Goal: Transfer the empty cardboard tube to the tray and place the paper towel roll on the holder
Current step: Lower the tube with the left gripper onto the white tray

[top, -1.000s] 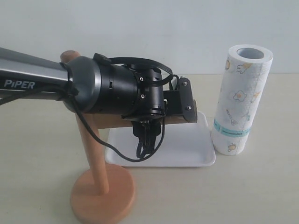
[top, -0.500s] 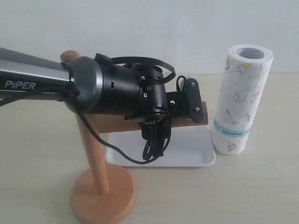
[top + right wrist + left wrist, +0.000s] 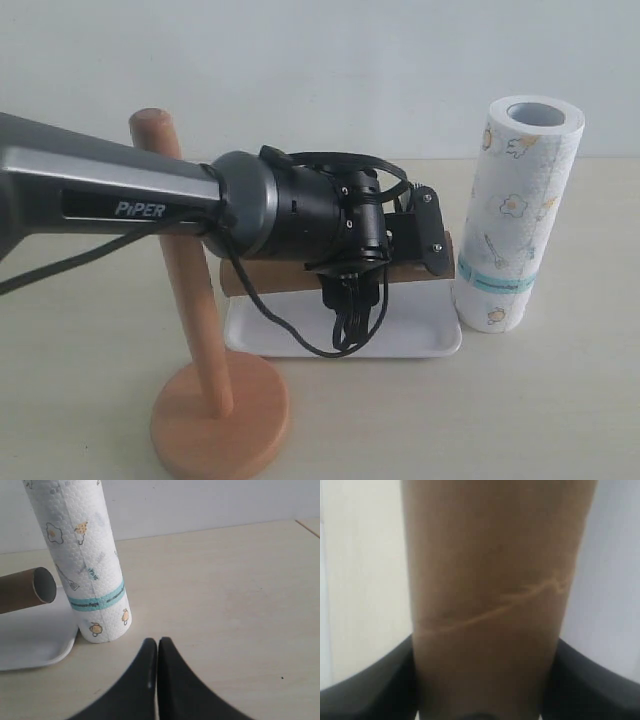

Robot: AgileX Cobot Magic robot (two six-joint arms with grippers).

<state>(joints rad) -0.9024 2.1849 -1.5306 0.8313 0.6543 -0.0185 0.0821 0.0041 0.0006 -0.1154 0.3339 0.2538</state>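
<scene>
1. The left gripper (image 3: 422,238) is clamping the empty cardboard tube (image 3: 262,276) around its middle, jaws closed on its sides. It is holding the tube level at the centre of the exterior frame, just above the tray (image 3: 410,338).
2. The right gripper (image 3: 157,647) is sitting at the lower centre of its own view, jaws pressed together and gripping nothing.
3. The tube placement appears to be under way; the next move is calling for lowering the tube inside the rim, then opening the jaws.
4. The paper towel roll (image 3: 520,210) is standing upright at the frame's right, just beside the tray. The holder (image 3: 220,420) is standing bare at lower left.
5. Counting: one tube, one tray, one roll, one holder, two grippers.
</scene>
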